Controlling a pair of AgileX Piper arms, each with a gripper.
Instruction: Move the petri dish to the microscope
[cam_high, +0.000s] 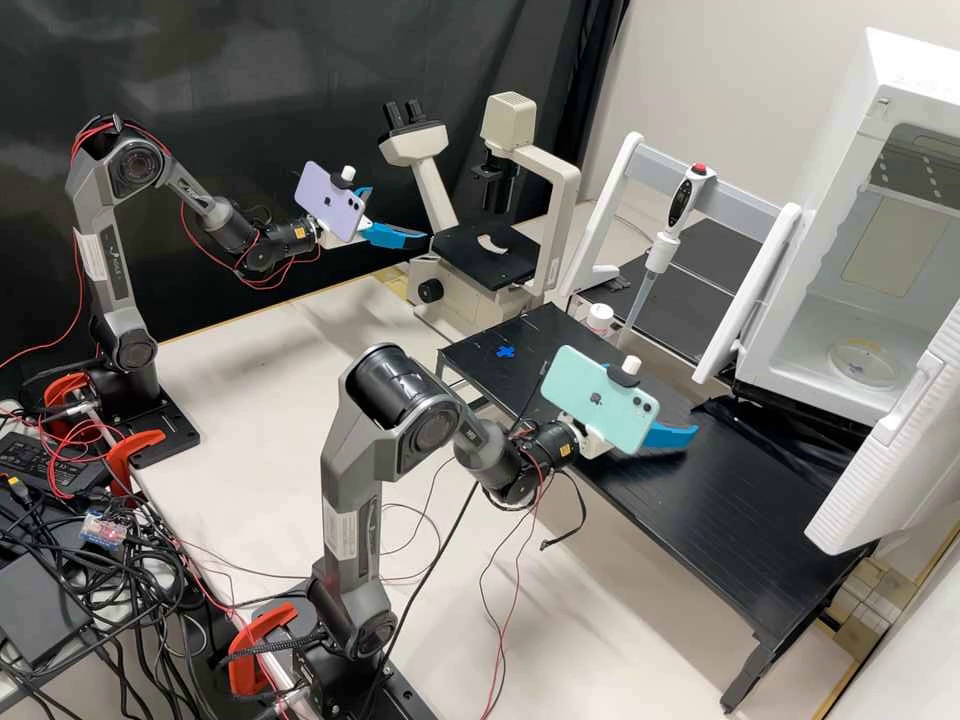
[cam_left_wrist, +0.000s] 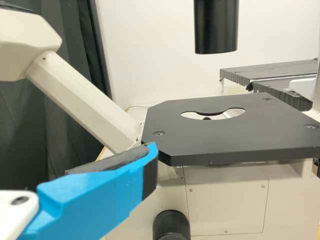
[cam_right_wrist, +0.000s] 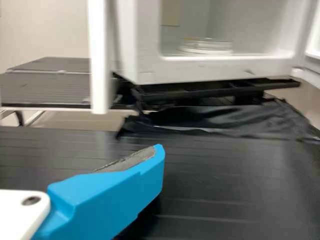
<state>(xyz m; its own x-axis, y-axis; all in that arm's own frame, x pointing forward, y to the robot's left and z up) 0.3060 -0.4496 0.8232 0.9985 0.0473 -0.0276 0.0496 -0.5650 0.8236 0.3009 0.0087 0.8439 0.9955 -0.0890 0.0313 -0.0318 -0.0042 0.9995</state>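
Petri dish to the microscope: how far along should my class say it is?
Done: the white chamber stands open. In hand: nothing; the petri dish rests untouched inside. Left: everything else, from grasping it to setting it on the microscope stage.

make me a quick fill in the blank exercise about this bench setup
The petri dish sits inside an open cabinet whose casing is ____.
The left gripper hangs beside the ____.
The cross-shaped mark on the black table is ____.
The button atop the pipette is ____.
Missing words: white; microscope; blue; red.
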